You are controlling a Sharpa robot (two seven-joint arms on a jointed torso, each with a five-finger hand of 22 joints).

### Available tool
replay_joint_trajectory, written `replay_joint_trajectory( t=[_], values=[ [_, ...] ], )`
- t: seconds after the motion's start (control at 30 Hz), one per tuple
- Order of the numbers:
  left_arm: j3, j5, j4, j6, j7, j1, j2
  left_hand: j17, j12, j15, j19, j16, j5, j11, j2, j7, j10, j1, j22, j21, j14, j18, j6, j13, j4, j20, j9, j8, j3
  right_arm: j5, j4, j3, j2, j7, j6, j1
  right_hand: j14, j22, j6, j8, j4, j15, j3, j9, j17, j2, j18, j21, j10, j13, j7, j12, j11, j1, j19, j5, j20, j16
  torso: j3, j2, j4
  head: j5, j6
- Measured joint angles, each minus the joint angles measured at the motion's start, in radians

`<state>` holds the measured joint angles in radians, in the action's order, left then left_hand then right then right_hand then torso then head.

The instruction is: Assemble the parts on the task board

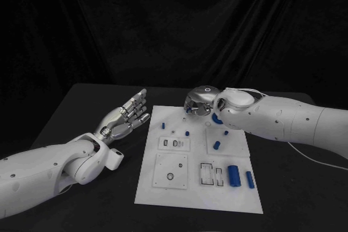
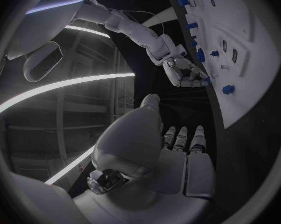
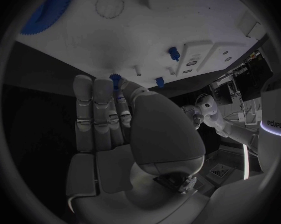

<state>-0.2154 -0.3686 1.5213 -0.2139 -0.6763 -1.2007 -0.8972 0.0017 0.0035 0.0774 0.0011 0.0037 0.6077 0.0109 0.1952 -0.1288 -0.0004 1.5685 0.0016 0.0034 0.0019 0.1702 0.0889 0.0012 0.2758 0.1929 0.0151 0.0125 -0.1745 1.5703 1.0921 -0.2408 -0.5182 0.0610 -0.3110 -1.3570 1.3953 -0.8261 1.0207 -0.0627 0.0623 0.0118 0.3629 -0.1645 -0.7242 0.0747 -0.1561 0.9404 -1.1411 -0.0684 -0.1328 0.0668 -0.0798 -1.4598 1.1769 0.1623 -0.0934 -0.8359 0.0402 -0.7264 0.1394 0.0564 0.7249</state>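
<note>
Task board: your white task board [image 1: 190, 191] lies flat on the black table [image 1: 87, 106], centre of the head view, running from mid-frame down toward the bottom edge.
Left hand: your left hand [image 1: 127, 117] sits left of centre in the head view, just off the board's upper left corner, fingers straight and spread, grasping nothing. The left wrist view shows the same: palm [image 2: 178, 169] flat, fingers extended, nothing in it.
Right hand: your right hand [image 1: 201, 103] hangs over the board's top edge, just right of centre in the head view, fingers curled down. In the right wrist view a small blue part [image 3: 115, 79] sits right at the fingertips [image 3: 117, 97]; it looks pinched between thumb and finger, but contact is hard to confirm.
Parts: a large blue cylinder [image 1: 233, 175] and a thinner blue pin [image 1: 250, 179] lie side by side at lower right of the board. Small blue pegs [image 1: 186, 133] stand in the upper half. A blue gear [image 3: 47, 12] shows at upper left of the right wrist view.
Cable: a thin white cable [image 1: 308, 156] trails on the table at the right edge of the head view.
</note>
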Motion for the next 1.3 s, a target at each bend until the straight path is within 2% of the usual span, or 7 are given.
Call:
replay_joint_trajectory(
  t=[0.07,0.27,0.5,0.73,0.93,1.13,1.3],
  values=[
    [0.000,0.000,0.000,0.001,0.000,0.000,0.000,0.000,0.000,0.003,-0.002,0.000,0.000,0.000,0.000,0.000,0.000,0.000,0.000,0.000,-0.003,0.000,0.000,0.000,0.000,0.002,0.001,0.000,0.000,0.000,-0.001,-0.001,0.000,-0.004,0.008,0.002,-0.020,0.017,-0.083,0.001,0.018,0.007,-0.010,0.022,0.021,0.020,0.000,-0.025,0.082,0.002,0.004,-0.002,-0.004,0.020,-0.022,-0.016,0.004,0.023,0.0001,0.000,0.0000,0.001,-0.001],
    [0.000,0.000,-0.004,0.005,0.000,0.000,0.003,-0.001,0.000,0.003,-0.004,0.000,0.000,0.000,0.000,0.010,0.000,0.000,0.000,0.000,-0.003,0.000,0.010,0.000,0.002,0.004,0.002,0.000,0.002,0.001,-0.001,-0.002,-0.001,-0.010,0.027,0.006,-0.054,0.034,-0.379,0.007,0.028,0.006,-0.076,0.091,0.048,0.028,0.000,-0.073,0.272,0.004,0.078,-0.002,-0.004,0.058,-0.048,-0.047,0.002,0.049,0.0002,0.001,0.0005,0.002,0.002],
    [0.000,0.000,-0.007,0.008,0.000,0.000,0.005,-0.001,0.000,0.003,-0.004,0.000,0.000,0.000,0.000,0.018,0.000,0.000,0.000,0.000,-0.003,0.000,0.011,0.000,0.000,0.003,0.002,0.000,0.006,0.001,-0.001,-0.002,-0.001,-0.012,0.031,0.006,-0.063,0.037,-0.440,0.007,0.027,0.008,-0.092,0.105,0.065,0.020,0.000,-0.085,0.289,0.002,0.093,-0.002,0.003,0.065,-0.051,-0.051,0.006,0.062,0.0005,0.001,0.0005,0.001,0.006],
    [0.000,0.000,-0.010,0.012,0.000,0.000,0.006,-0.001,0.000,0.005,0.000,0.000,0.000,0.007,0.000,0.024,-0.001,0.000,0.000,0.000,-0.001,0.000,0.017,0.000,0.000,0.007,0.003,0.004,0.005,0.002,0.001,-0.002,-0.005,-0.016,0.034,0.006,-0.071,0.037,-0.398,0.005,0.016,0.006,-0.102,0.103,0.069,0.004,0.000,-0.093,0.289,0.000,0.090,-0.002,0.003,0.049,-0.055,-0.051,0.002,0.062,0.0009,0.001,0.0012,0.000,0.003],
    [0.000,0.000,-0.008,0.014,0.000,0.000,-0.001,-0.001,0.000,0.007,0.000,0.000,0.000,0.007,0.000,0.027,-0.001,0.000,0.000,0.000,0.000,0.000,0.020,0.001,0.000,0.007,0.003,0.004,0.006,0.002,0.035,-0.002,-0.047,-0.018,0.018,0.000,-0.071,0.025,-0.238,-0.023,0.004,0.006,-0.115,0.085,0.064,-0.004,0.000,-0.096,0.234,-0.008,0.041,0.008,-0.010,0.041,-0.055,-0.035,0.002,0.062,0.0012,0.000,0.0026,-0.001,-0.006],
    [0.000,0.000,-0.004,0.014,0.000,0.000,-0.012,0.000,0.000,0.007,0.000,0.000,0.000,0.007,0.000,0.027,-0.001,0.000,0.000,0.000,0.000,0.000,0.020,0.000,-0.003,0.007,0.003,0.004,0.008,0.002,0.144,-0.002,-0.154,-0.030,-0.005,-0.056,-0.071,0.016,-0.201,-0.023,0.004,0.006,-0.115,0.085,0.065,-0.010,0.000,-0.106,0.141,-0.019,0.017,0.042,-0.004,0.035,-0.055,-0.027,0.002,0.062,0.0015,0.001,0.0024,0.001,-0.012],
    [0.000,0.000,0.001,0.015,0.000,0.000,-0.017,0.000,0.000,0.007,0.000,0.000,0.000,0.007,0.000,0.027,0.000,0.000,0.000,0.000,0.000,0.000,0.020,0.000,-0.003,0.007,0.003,0.004,0.008,0.002,0.237,-0.001,-0.263,-0.061,0.003,-0.097,-0.099,0.052,-0.169,-0.020,0.015,0.033,-0.121,0.085,0.093,-0.008,-0.009,-0.176,-0.042,-0.118,0.027,0.216,0.041,0.037,-0.092,-0.029,0.021,0.093,0.0020,0.003,-0.0004,0.002,-0.014]
  ],
)
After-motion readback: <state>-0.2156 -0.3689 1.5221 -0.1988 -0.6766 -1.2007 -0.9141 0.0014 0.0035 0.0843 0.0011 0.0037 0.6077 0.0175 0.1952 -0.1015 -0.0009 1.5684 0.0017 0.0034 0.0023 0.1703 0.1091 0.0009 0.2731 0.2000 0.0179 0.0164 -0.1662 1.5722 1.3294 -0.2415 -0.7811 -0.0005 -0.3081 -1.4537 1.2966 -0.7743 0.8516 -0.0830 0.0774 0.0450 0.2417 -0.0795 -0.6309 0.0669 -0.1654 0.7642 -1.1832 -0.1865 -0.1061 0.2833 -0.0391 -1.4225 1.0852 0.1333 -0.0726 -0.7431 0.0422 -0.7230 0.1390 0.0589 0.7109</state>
